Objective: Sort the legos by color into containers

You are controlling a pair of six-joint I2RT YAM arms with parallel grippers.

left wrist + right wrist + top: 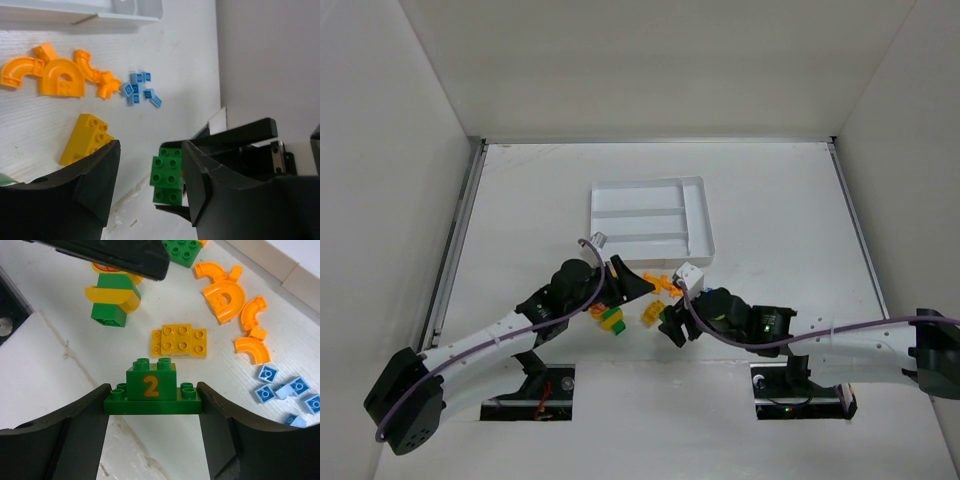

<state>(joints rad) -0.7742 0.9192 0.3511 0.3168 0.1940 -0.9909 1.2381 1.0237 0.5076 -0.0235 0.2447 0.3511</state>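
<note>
Orange plastic arches [225, 297], pale blue tiles [265, 374], yellow brick [180, 341] and green "2" brick [150, 386] cluster near a white, apparently four-sectioned tray [640, 197]

Bright, even light; soft shadows beside the legos [179, 341]; white table [770, 200] slightly washed out.

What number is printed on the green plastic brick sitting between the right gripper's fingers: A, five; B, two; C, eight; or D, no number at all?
B: in the right wrist view, the green plastic brick between the fingers of the right gripper bears an orange 2 on its side.
</note>
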